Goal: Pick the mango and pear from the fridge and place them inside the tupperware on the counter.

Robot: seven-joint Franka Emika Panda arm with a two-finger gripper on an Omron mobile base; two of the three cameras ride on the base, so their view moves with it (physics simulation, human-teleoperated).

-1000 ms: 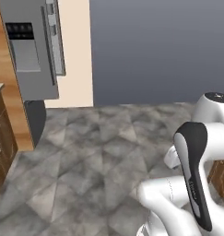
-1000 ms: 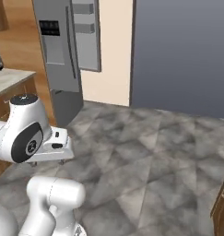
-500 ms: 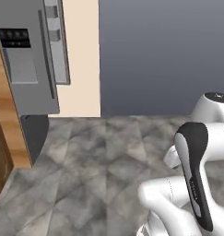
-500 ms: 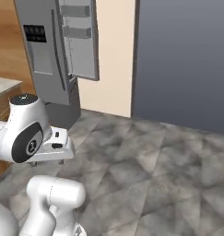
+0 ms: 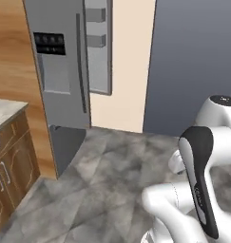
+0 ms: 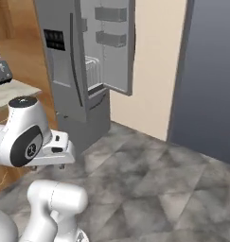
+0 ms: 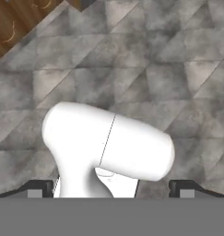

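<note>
Left base view: the fridge (image 5: pixel 64 80) stands far ahead of the folded arm, door ajar. The worktop (image 5: pixel 5 111) corner sits low at the left; the base could bump it.
Right base view: the fridge door (image 6: pixel 109 45) hangs open with shelves showing. No mango or pear can be seen; the fruit may be deep inside.
Hand view: the tool (image 7: pixel 111 188) is spread wide, holding nothing, pointing at the floor (image 7: pixel 132 60). It is far from the fridge, so a reach now would miss.

My arm (image 5: pixel 197 190) sits folded low over the base, elbow bent and wrist tucked in. My gripper (image 7: pixel 111 186) points down at the floor, its two fingertips (image 7: pixel 39 188) spread wide apart with nothing between them.
</note>
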